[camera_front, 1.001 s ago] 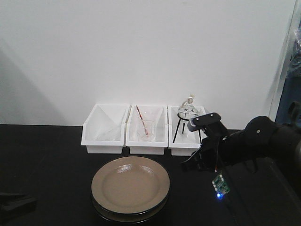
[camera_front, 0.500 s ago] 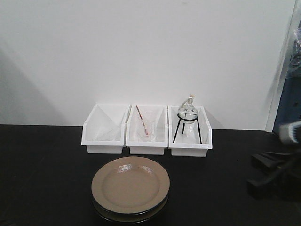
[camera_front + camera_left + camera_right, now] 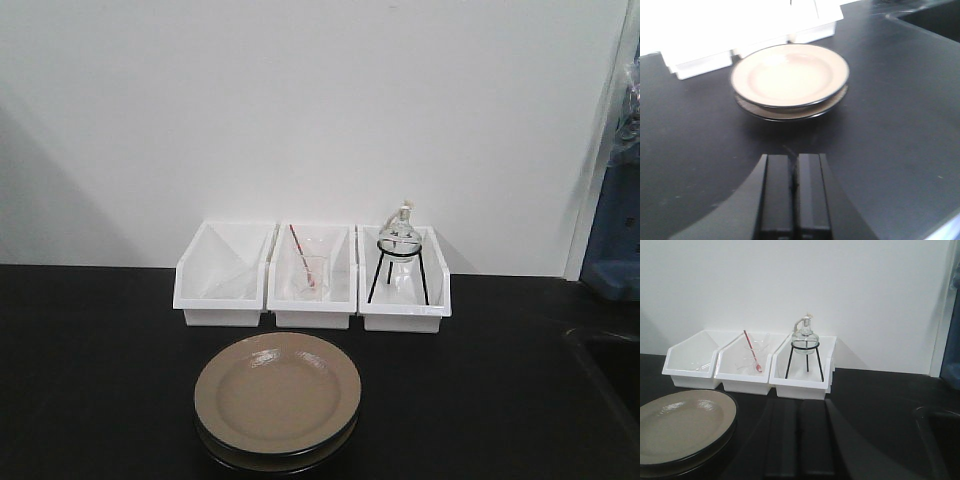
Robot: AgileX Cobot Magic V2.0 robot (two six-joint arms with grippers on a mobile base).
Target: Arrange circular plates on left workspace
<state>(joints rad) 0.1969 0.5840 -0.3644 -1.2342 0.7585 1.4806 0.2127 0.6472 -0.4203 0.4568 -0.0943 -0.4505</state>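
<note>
a: what takes up the most room?

b: the black countertop, running the whole width under a white wall. at the far right edge a sink is sunk into it.

a: and on it?

b: three white bins in a row against the wall, touching side by side. the right one holds a black tripod stand with a glass flask on top; the middle one has a clear beaker with a red-tipped rod in it.

a: the plates?

b: the plates sit stacked, one on the other, just in front of the middle bin, near the front centre of the counter. the top one is slightly offset, tan face up, dark rim showing.

a: the arms?

b: the left gripper hangs low above the counter, apart from the stack, fingers pressed together, holding nothing. the right gripper also has its fingers side by side with only a thin seam, aimed at the right bin, the plates to its left.
</note>
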